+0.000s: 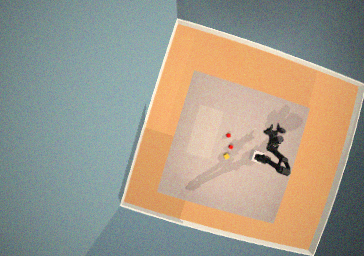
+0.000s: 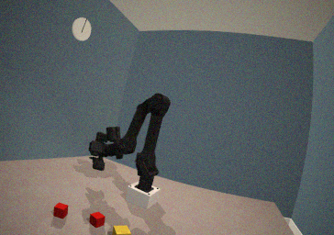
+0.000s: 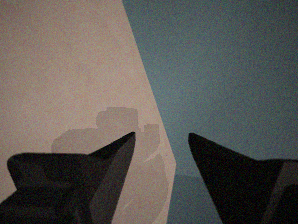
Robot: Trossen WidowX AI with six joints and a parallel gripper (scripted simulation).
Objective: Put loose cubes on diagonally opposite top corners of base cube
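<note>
A red cube [image 1: 228, 135] [image 2: 61, 210] and another red cube [image 1: 231, 146] [image 2: 97, 219] rest apart on the table. A yellow cube [image 1: 226, 156] [image 2: 122, 230] stands near the second red cube, with nothing on top of it; it is cut off by the lower edge of the exterior view. My gripper [image 3: 161, 136] [image 1: 275, 128] is open, with nothing between its fingers. It is raised above the table, well away from all three cubes, towards the table's far side in the exterior view. The wrist view shows no cube.
The arm's white base [image 1: 256, 156] [image 2: 139, 197] stands on the grey table [image 1: 215, 202] [image 2: 27, 181]. A paler rectangular patch [image 1: 205, 132] lies beyond the cubes from the arm. The arm's shadow crosses the table near the cubes. A table edge shows in the wrist view.
</note>
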